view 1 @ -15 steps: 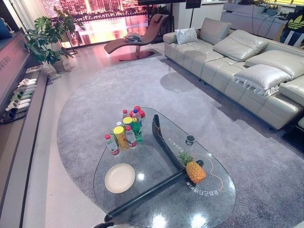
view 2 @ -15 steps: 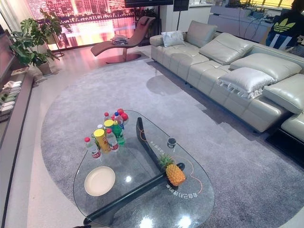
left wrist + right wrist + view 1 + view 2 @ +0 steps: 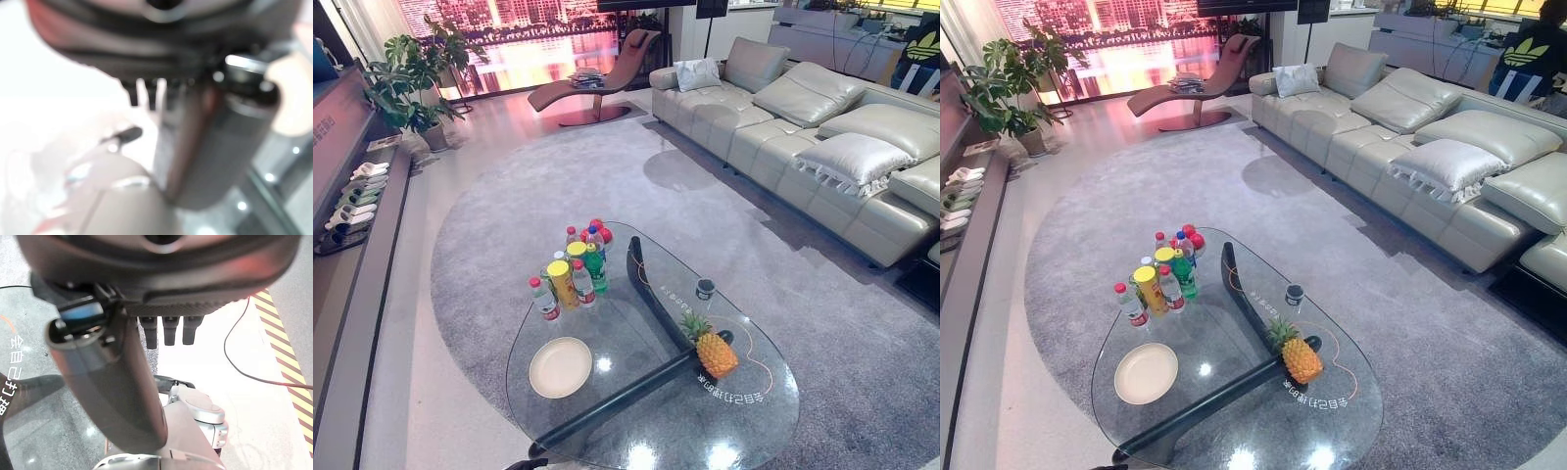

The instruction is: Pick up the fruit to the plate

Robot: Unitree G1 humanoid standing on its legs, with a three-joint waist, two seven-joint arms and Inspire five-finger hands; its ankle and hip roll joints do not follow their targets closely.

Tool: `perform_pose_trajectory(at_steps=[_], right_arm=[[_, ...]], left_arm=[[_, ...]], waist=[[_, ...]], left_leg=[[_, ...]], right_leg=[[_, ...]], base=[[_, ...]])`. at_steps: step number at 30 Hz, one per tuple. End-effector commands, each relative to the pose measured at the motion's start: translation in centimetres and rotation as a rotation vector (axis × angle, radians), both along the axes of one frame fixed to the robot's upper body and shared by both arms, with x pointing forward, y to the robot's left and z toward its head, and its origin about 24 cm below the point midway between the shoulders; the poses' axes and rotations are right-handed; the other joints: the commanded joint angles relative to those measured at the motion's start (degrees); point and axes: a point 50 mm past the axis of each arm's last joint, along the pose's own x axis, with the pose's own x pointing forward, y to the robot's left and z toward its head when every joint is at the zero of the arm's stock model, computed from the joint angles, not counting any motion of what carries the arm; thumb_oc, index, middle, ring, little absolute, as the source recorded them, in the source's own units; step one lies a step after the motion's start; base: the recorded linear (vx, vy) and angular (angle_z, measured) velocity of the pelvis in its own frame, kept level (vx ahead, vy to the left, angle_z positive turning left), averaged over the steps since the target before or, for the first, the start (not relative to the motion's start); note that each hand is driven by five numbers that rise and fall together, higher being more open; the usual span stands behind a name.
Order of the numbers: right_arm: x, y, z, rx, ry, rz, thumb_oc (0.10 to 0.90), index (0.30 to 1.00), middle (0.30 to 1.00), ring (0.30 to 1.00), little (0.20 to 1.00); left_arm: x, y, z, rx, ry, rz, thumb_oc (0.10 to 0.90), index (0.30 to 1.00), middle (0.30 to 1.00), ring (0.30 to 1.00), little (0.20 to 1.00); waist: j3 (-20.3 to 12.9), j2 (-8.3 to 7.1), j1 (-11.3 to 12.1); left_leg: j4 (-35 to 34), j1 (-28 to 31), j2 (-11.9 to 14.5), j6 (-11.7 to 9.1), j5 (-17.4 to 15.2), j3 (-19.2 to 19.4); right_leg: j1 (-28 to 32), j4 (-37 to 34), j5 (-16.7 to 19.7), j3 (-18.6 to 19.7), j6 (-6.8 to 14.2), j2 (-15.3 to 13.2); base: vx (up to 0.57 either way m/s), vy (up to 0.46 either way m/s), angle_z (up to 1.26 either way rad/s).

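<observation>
Black fingers on the right hand hang straight and loose, with the thumb jutting out beside them, and it's got hold of nothing. Same deal with the left hand: fingers look straight, thumb out, nothing in it.

Just past the right thumb you can see a bit of the glass table with its white lettering. On the other side of that hand there's pale floor with a strip of yellow-and-black tape.

Further out from the hands, the pineapple lies on its side on the glass on the right hand's side. It's right over the end of the table's dark base and next to the lettering. The cream plate lies flat on the left hand's side, well apart from the pineapple, with the dark base running between them.

Beyond the plate there's a huddle of bottles, mostly red caps with one green one, and a yellow can at the near edge of the bunch. A small dark cup sits on the glass just beyond the pineapple.

Further still, there's a big grey rug under the table and a pale sofa with cushions off on the right hand's side. A potted plant and a brown lounge chair are way out on the left hand's side. A person in a dark top is behind the sofa.
</observation>
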Motion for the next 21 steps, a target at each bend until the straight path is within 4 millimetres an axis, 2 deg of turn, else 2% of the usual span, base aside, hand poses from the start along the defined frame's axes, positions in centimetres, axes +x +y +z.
perform_pose_trajectory(at_steps=[1, 6, 12, 16, 21], right_arm=[[2.7, -0.9, 0.6, -0.046, -0.044, 0.013, 0.8, 0.9, 0.9, 0.9, 0.9], [2.8, -1.0, 0.7, -0.05, -0.044, 0.021, 0.8, 0.9, 0.9, 0.9, 0.9], [3.5, -1.3, 0.9, -0.053, -0.061, 0.037, 0.8, 0.9, 0.9, 0.9, 0.9], [4.8, -1.8, 1.4, -0.067, -0.091, 0.06, 0.8, 0.9, 0.9, 0.9, 0.9], [7.5, -2.7, 2.5, -0.111, -0.179, 0.061, 0.8, 0.9, 0.9, 0.9, 0.9]], left_arm=[[2.2, 0.5, 0.5, 0.026, -0.026, -0.029, 0.8, 0.9, 0.9, 0.9, 0.9], [2.2, 0.5, 0.5, 0.025, -0.027, -0.022, 0.8, 0.9, 0.9, 0.9, 0.9], [2.1, 0.5, 0.5, 0.021, -0.028, 0.001, 0.8, 0.9, 0.9, 0.9, 0.9], [3.2, 0.2, 0.7, 0.009, -0.075, 0.051, 0.8, 0.9, 0.9, 0.9, 0.9], [7.1, 0.2, 2.0, -0.002, -0.211, 0.091, 0.8, 0.9, 0.9, 0.9, 0.9]], waist=[[1.7, -0.12, 0.4], [2.0, -0.1, 0.4], [4.1, 0.29, 0.5], [7.3, 1.14, 0.3], [15.5, 1.72, -0.3]], left_leg=[[0.3, 1.4, 2.4, -0.7, -1.2, -0.5], [0.3, 1.1, 2.5, -0.8, -1.1, -0.7], [0.3, -1.1, 2.5, -0.8, -0.3, -1.4], [0.3, -5.9, 2.4, -0.7, 1.1, -2.2], [0.3, -15.7, 0.8, -0.2, 2.9, -3.8]], right_leg=[[-0.5, 0.3, 5.5, -4.6, 1.9, -4.6], [-0.7, 0.3, 5.5, -4.5, 1.9, -4.5], [-2.9, 0.3, 6.0, -4.1, 1.8, -4.4], [-8.1, 0.3, 7.5, -3.4, 1.7, -4.7], [-18.6, 0.3, 10.4, -1.6, 1.3, -4.2]], base=[[0.0, 0.0, 0.0], [0.0, 0.0, 0.0], [0.01, 0.002, 0.0], [-0.1, 0.065, -0.01], [-0.22, 0.03, 0.0]])
